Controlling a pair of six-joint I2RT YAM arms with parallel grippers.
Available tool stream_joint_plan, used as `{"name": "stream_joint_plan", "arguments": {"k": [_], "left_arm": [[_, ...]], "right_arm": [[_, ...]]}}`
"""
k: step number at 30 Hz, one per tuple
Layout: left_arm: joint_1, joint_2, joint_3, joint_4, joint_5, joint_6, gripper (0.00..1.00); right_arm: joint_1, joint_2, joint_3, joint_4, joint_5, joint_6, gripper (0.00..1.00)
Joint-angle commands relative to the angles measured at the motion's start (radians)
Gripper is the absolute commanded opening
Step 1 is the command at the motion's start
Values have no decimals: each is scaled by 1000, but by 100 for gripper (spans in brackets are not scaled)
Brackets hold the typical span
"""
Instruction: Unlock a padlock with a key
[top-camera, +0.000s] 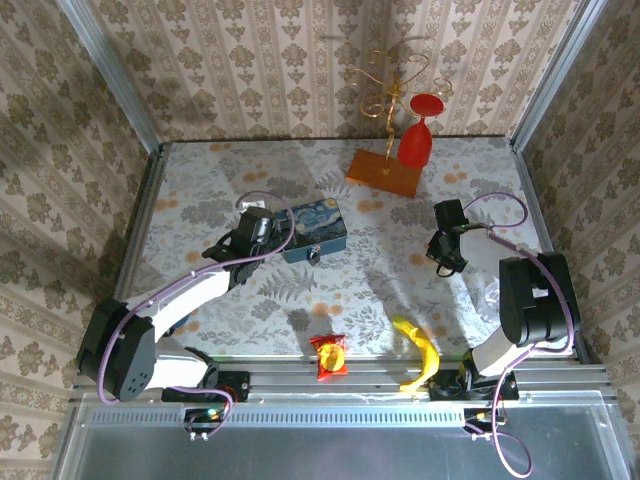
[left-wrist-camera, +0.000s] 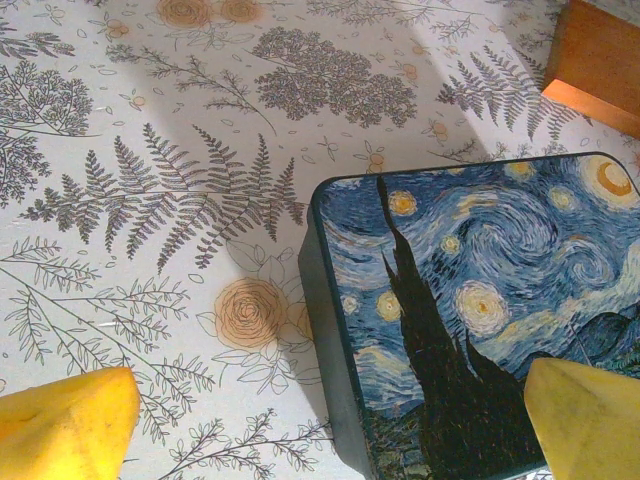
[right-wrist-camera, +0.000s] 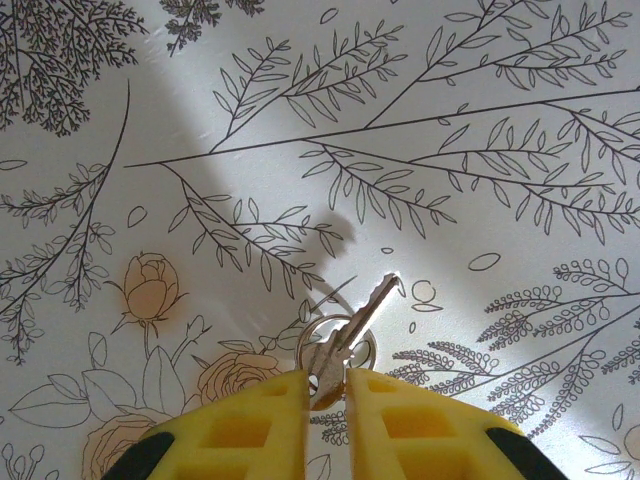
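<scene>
- Wallpapered walls enclosed a table covered in a fern-and-rose print.
- Padlock: a tiny metal item at the near face of the blue tin, left of table centre. It was too small in the top view to show which way its keyhole faced.
- Key: on a ring, well apart from the padlock on the right side of the table, with its blade pointing away from the wrist.
- Right claw: closed on the key's head, pinching it by a narrow edge. Whether the key had left the table could not be told.
- Left claw: wide open, with one finger either side of the tin's corner and holding nothing.
- Risk, slip: the hold on the key looked shallow. The key could pivot or drop in transit, because the head is thin and the ring hangs loose beside it.
- Risk, misalignment: a blade tilted in the grip would probably miss the keyhole and push the padlock aside.
- Risk, unbraced lock: neither the tin nor the padlock was held. Pressure from insertion or turning could slide the tin or swing the padlock instead of turning the cylinder.
- Risk, collision: both arms must converge at the tin, so the open left fingers could block the key's approach.
</scene>
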Motion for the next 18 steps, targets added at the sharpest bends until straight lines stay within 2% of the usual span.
{"name": "stream_joint_plan", "arguments": {"k": [1,8,12,18], "left_arm": [[9,-18,0,-3,-12,-14,100],[9,-19,-5,-2,-12,-19,100],[10,-21,-8,-1,-13,-22,100],[10,-25,-8,-1,-13,-22,100]], "right_arm": [[-5,-6,-19,-16,-5,16,17],[-5,15,-21,-2,-7,19,16],[-5,14,-18,0,-8,16,10],[-5,-14,-13,-12,-8,11,7]]}}
